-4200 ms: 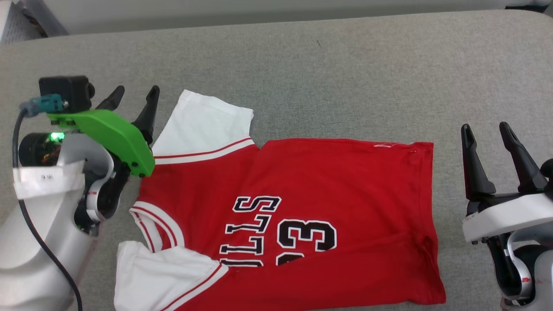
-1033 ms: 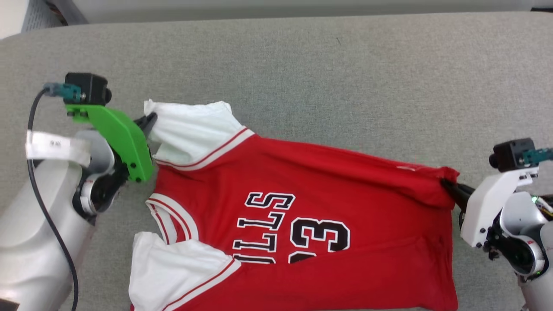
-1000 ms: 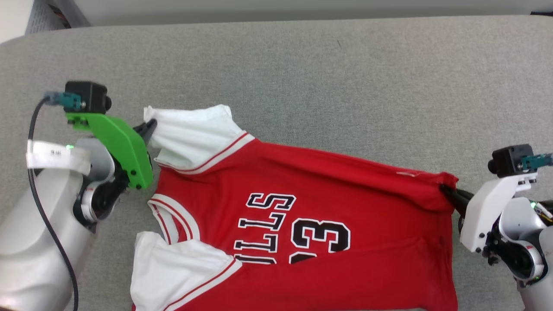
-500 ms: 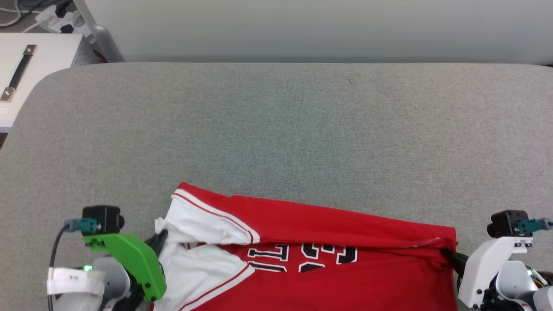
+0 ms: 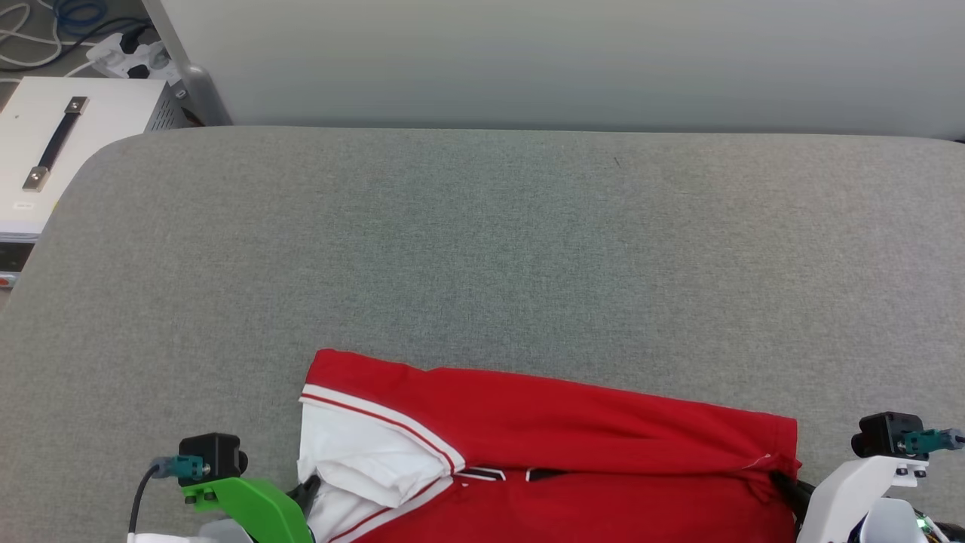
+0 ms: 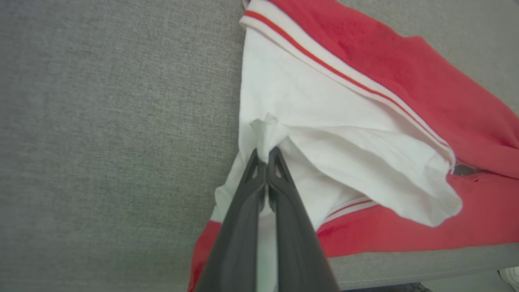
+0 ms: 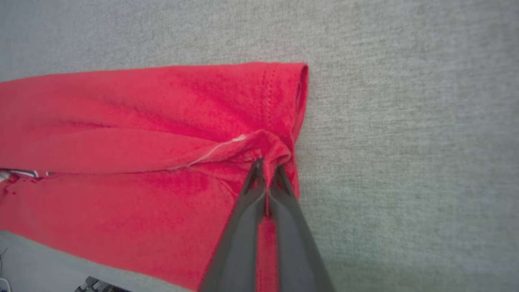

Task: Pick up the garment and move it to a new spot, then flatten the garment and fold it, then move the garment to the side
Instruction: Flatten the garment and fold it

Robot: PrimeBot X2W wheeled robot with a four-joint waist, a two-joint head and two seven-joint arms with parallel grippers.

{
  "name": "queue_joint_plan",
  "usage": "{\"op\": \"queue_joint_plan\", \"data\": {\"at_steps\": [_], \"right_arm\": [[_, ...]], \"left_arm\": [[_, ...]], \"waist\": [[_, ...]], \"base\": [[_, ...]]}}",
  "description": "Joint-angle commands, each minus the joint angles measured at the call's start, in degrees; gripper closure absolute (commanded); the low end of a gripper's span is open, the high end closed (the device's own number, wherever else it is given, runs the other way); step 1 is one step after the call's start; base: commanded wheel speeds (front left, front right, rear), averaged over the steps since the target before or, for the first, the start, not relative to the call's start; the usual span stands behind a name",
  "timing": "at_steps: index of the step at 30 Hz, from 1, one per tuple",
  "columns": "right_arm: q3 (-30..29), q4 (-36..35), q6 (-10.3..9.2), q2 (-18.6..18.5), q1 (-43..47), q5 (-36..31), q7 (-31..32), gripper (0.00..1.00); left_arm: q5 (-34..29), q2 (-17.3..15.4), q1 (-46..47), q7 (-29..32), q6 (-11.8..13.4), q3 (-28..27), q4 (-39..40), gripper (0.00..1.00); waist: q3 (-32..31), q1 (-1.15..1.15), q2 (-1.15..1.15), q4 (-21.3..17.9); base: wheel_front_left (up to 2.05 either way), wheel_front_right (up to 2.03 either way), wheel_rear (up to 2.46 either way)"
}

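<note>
The garment (image 5: 543, 445), a red T-shirt with white sleeves, lies at the near edge of the grey table, its far half folded over toward me so the black print is mostly covered. My left gripper (image 6: 265, 156) is shut on a pinch of the white sleeve (image 6: 324, 134); in the head view it (image 5: 305, 490) sits at the shirt's left end. My right gripper (image 7: 266, 164) is shut on the red hem corner (image 7: 279, 121), and the head view has it (image 5: 784, 486) at the shirt's right end.
The grey padded table (image 5: 482, 249) stretches far beyond the garment to a pale wall. A white box with a handle (image 5: 53, 151) and cables stand off the table's far left corner. The table's near edge (image 6: 405, 263) lies just below the shirt.
Both grippers, holding the garment's far edge, have pulled it toward me, folding it over the print. The camera has tilted up, bringing more table and wall into view.
</note>
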State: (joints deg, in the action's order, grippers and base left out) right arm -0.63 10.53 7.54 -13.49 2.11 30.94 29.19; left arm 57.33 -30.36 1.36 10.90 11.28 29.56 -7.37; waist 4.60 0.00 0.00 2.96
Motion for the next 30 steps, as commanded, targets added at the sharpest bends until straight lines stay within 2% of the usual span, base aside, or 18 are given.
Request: {"op": "queue_joint_plan", "data": {"at_steps": [1,2,7,14,23,30], "right_arm": [[0.01,0.06,-0.05,0.06,0.70,-0.97,-0.80,0.00],[-0.17,-0.35,-0.05,0.25,0.68,-1.26,-1.76,0.00],[-0.66,-2.41,-0.05,0.57,1.14,-2.64,-4.18,0.00],[-4.09,-7.69,-0.05,1.90,2.41,-4.55,-4.93,0.00],[-8.96,-13.97,-0.05,2.36,4.39,-7.16,-0.09,0.00],[-8.36,-15.72,-0.05,0.90,4.92,-7.69,4.53,0.00]], "left_arm": [[0.24,0.62,0.67,-0.66,-0.42,0.00,-0.61,0.44],[0.26,0.97,0.90,-1.09,-0.68,-0.05,-0.82,0.00],[-1.48,0.36,2.34,-3.15,-0.44,-0.60,-0.15,0.00],[-5.30,-1.87,3.55,-5.86,2.92,-1.94,4.89,0.00],[-13.45,-2.65,5.10,-13.17,7.78,-2.53,13.42,0.00],[-20.51,-2.40,6.94,-19.00,10.92,-2.04,18.53,0.00]], "waist": [[-0.23,0.00,0.00,-0.12],[-0.40,0.00,0.00,-0.17],[-1.44,0.00,0.00,-0.37],[-2.51,0.00,0.00,-0.60],[-2.38,0.00,0.00,0.03],[-0.48,0.00,0.00,1.76]], "base": [[0.00,0.00,0.00],[0.00,0.00,0.00],[0.00,0.00,0.00],[0.00,0.00,0.00],[0.00,0.00,0.00],[0.00,0.00,0.00]]}}
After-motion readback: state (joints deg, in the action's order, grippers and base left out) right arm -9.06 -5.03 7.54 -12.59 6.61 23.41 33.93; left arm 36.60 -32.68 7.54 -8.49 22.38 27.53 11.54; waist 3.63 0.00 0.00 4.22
